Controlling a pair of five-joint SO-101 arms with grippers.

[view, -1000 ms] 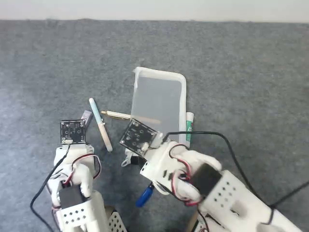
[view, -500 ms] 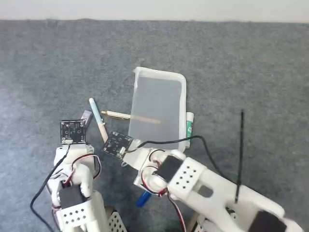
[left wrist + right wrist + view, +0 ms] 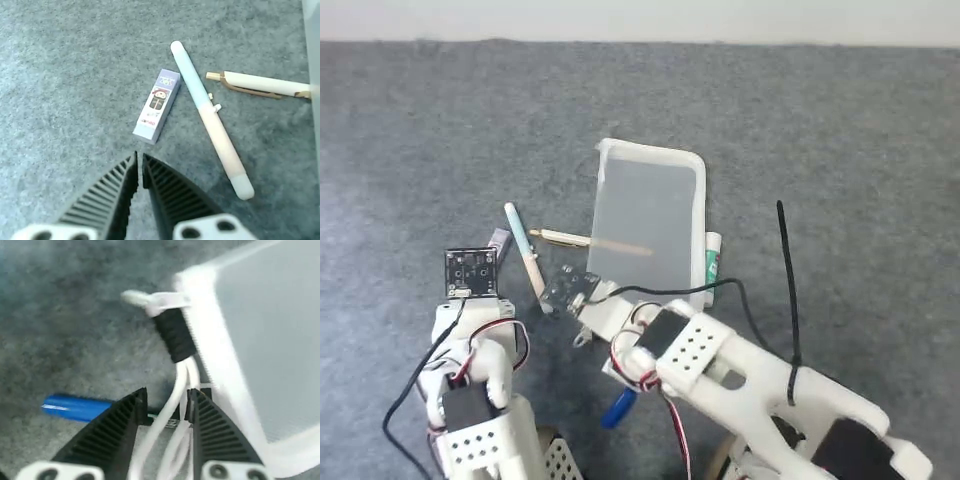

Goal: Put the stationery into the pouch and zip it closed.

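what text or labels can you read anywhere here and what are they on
None reads clearly enough to quote.
small lilac box: a cartoon figure and lines of print, too small to read
green and white item beside the pouch: dark marks, too small to read
blue pen: a pale streak, blurred
two-tone pen and cream pen: no print visible

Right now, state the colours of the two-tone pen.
Pen: pale blue and peach; best in left wrist view.
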